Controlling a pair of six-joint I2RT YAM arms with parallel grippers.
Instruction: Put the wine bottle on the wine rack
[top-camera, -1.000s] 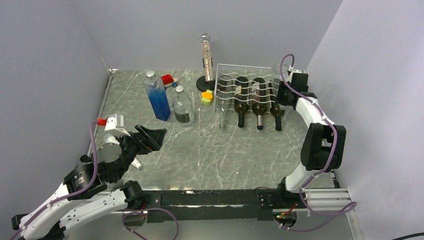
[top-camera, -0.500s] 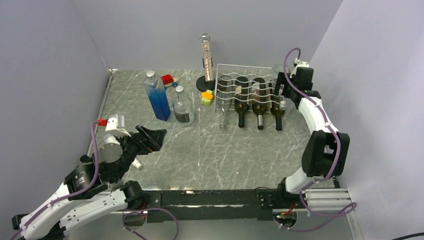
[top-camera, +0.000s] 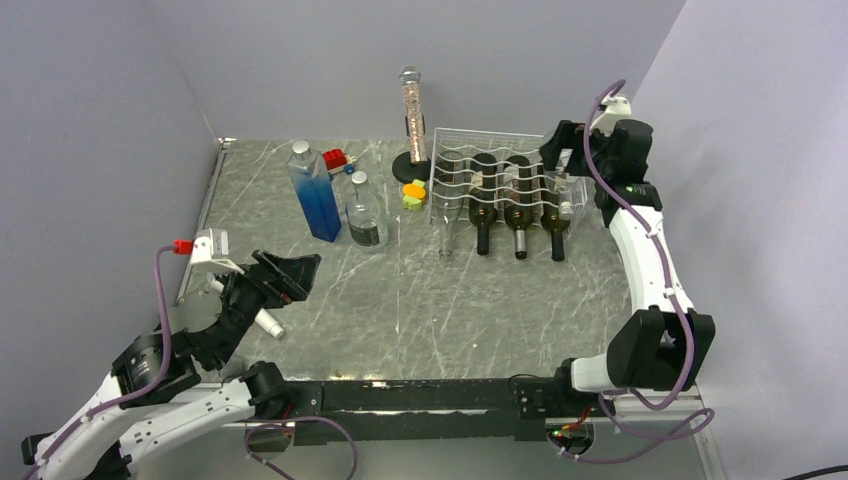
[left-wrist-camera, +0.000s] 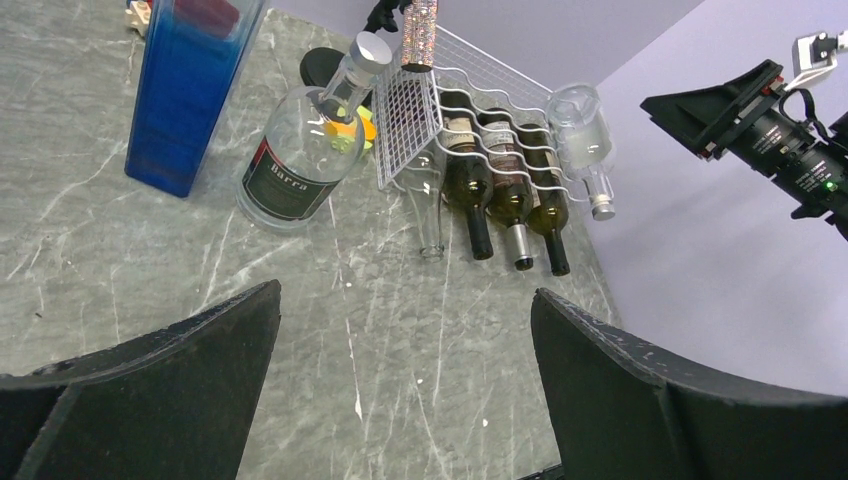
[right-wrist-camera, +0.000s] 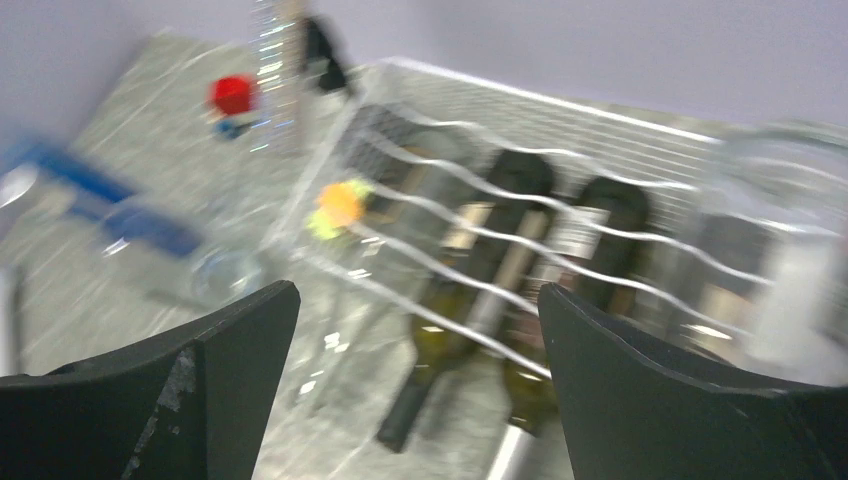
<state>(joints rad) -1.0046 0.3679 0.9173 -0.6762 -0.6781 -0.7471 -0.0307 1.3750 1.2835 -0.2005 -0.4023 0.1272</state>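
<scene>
Above the rack's (top-camera: 468, 141) right end, my right gripper (top-camera: 555, 146) hangs wide open, empty; clear bottle (left-wrist-camera: 582, 128) lies just below, neck nearward. Left gripper (top-camera: 290, 272), open and empty, sits well apart.

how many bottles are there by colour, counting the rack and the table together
dark wine bottles in the wine rack: 3
clear bottles lying in the rack: 2
clear labelled bottle standing on the table: 1
blue bottle standing: 1
total: 7
</scene>
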